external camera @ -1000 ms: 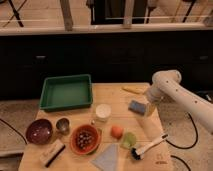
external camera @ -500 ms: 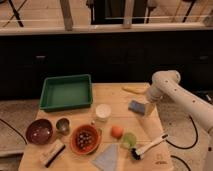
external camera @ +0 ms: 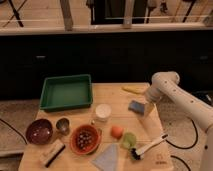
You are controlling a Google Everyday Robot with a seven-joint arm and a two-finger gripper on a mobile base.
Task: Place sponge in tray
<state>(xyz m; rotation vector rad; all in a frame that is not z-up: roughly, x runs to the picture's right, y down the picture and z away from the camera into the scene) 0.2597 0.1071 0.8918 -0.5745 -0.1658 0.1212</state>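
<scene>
The sponge (external camera: 136, 106), a small blue-grey block, lies on the wooden table (external camera: 165, 157) at its right side. The gripper (external camera: 146, 109) at the end of the white arm (external camera: 172, 90) sits right beside the sponge, at its right edge. The green tray (external camera: 66, 92) stands empty at the table's back left, well left of the sponge and gripper.
A yellow oblong item (external camera: 132, 90) lies behind the sponge. A white cup (external camera: 103, 112), an orange bowl (external camera: 85, 139), a dark red bowl (external camera: 39, 131), a small metal cup (external camera: 62, 125), orange and green fruits (external camera: 117, 131), a brush (external camera: 149, 146) and a pale-blue cloth (external camera: 107, 159) fill the front.
The gripper has come slightly lower and closer to the sponge. The sponge and the other things have not moved.
</scene>
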